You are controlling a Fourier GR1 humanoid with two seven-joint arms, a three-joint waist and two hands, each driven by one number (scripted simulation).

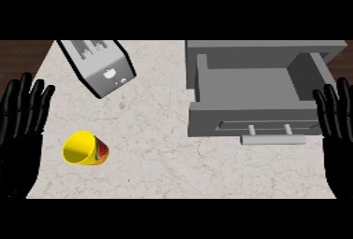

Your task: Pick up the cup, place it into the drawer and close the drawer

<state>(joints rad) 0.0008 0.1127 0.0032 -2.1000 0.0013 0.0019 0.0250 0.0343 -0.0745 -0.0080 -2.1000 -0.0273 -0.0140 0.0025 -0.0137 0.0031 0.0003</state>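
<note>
Head view, looking down on the marble counter (pixel 179 168). Nothing in hand yet; I judge the pick-up step has not begun.

Cup (pixel 85 149): yellow, with a red patterned side, standing upright with its mouth facing up. It sits at about 8 o'clock on the counter, just beside my left hand (pixel 24 116) and well apart from the drawer.

Drawer (pixel 255 100): grey, pulled open at 2 o'clock, tray showing nothing in it, bar handle (pixel 272 139) facing 6 o'clock.

Toaster (pixel 100 65): at 11 o'clock, angled, away from any straight line between cup and drawer.

Left hand: at 9 o'clock on the view's edge, fingers straight and spread upward, holding nothing. Right hand (pixel 338 121): at 3 o'clock, beside the drawer's front corner, fingers likewise straight, holding nothing.

Next move, as I read it: left hand is nearest, so bring it down toward 4 o'clock and wrap the cup round its side. An upright cup may tip over when touched. Carry then runs toward 2 o'clock.
</note>
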